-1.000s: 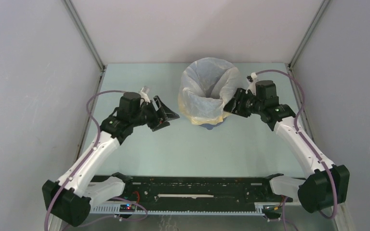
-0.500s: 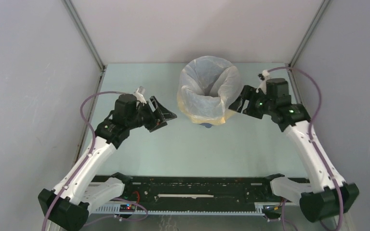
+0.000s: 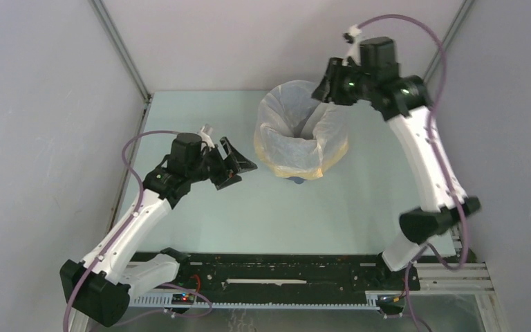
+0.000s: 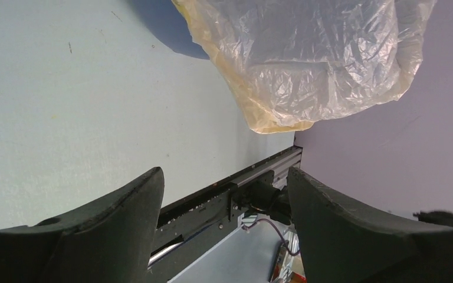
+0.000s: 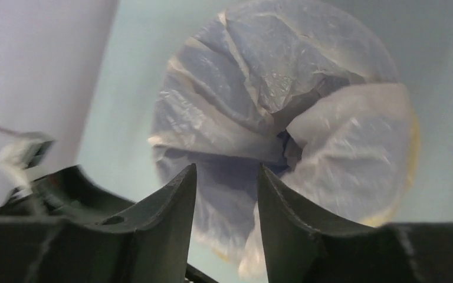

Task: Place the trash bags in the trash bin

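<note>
The trash bag (image 3: 303,131), pale, crinkly and yellow-rimmed, lines the trash bin and folds down over its outside. Only a blue sliver of the trash bin (image 3: 297,181) shows at its base. My left gripper (image 3: 239,163) hovers open to the left of the bag, apart from it. In the left wrist view the trash bag (image 4: 312,59) hangs ahead of the empty left gripper (image 4: 224,177), with the trash bin (image 4: 171,29) under it. My right gripper (image 3: 321,86) is raised over the bin's far right rim. From the right wrist, the right gripper (image 5: 226,171) looks down into the trash bag (image 5: 283,112), jaws apart and empty.
Grey enclosure walls stand on the left, right and back, with metal corner posts (image 3: 121,48). A black rail (image 3: 283,266) runs along the table's near edge between the arm bases. The right arm's purple cable (image 3: 435,48) loops high near the right wall.
The right arm has risen from the bag's right rim, up and back to above the bin's far side. The left arm has hardly shifted.
</note>
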### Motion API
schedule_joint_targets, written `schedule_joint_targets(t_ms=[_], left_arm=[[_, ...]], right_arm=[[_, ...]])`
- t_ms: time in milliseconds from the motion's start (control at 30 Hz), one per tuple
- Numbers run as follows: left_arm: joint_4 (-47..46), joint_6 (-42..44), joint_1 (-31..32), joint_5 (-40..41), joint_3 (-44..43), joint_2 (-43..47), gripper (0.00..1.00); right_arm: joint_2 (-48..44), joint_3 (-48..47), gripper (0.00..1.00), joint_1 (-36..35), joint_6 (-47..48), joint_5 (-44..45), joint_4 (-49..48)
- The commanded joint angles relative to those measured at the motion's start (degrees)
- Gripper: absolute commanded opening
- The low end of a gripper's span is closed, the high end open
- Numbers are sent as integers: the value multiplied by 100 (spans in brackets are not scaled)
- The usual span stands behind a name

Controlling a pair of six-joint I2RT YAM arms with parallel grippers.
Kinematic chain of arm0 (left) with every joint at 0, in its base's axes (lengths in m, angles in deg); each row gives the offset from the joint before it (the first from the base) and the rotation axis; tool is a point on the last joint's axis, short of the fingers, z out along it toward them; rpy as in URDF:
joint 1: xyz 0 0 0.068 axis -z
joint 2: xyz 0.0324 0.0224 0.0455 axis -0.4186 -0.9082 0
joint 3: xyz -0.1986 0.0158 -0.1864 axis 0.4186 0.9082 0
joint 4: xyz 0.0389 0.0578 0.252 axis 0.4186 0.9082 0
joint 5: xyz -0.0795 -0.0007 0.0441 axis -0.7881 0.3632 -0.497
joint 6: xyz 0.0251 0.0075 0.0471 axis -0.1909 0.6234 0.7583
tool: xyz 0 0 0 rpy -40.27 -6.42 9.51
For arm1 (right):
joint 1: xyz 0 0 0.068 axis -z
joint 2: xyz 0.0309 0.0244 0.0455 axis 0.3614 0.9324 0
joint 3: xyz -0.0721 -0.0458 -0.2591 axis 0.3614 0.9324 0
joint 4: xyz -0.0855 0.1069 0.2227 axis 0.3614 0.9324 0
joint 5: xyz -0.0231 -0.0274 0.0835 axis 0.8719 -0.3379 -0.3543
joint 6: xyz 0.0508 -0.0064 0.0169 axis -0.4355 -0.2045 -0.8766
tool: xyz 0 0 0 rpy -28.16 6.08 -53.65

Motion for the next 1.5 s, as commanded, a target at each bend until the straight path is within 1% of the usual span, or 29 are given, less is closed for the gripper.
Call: schedule_joint_targets(t_ms=[0,100,233,400,533,600,733,967,1167,1233,1333,1467], left_arm=[[-165,-79,53,86,-394,272,81],[-69,-51,70,180,-459,380,81],[202,43,71,341,-478,561,81],[522,185,71,542,-539,770,81],[682,336,71,619,-717,746,81],[707,358,71,620,-777,724,81],[726,377,71,662,-806,698,81],[755,360,71,701,-829,702,80],[803,360,71,712,-842,711,81],[807,359,73,712,-830,721,81],[814,359,71,697,-789,723,81],[795,353,71,601,-748,634,81]], right_arm=[[1308,-970,48,-509,279,658,1077],[1892,-1238,48,-716,320,975,1205],[2403,-1077,47,-848,349,1464,970],[2832,-631,44,-928,516,1567,561],[3134,-372,39,-978,618,1604,350],[3199,-184,38,-994,651,1596,215],[3154,417,37,-1047,777,1535,-398],[3283,925,33,-1005,653,1382,-999],[3255,1818,35,-999,619,910,-1981],[3401,1815,36,-999,646,848,-1987],[3660,1518,37,-984,590,824,-1658],[3609,1332,40,-981,544,660,-1418]])
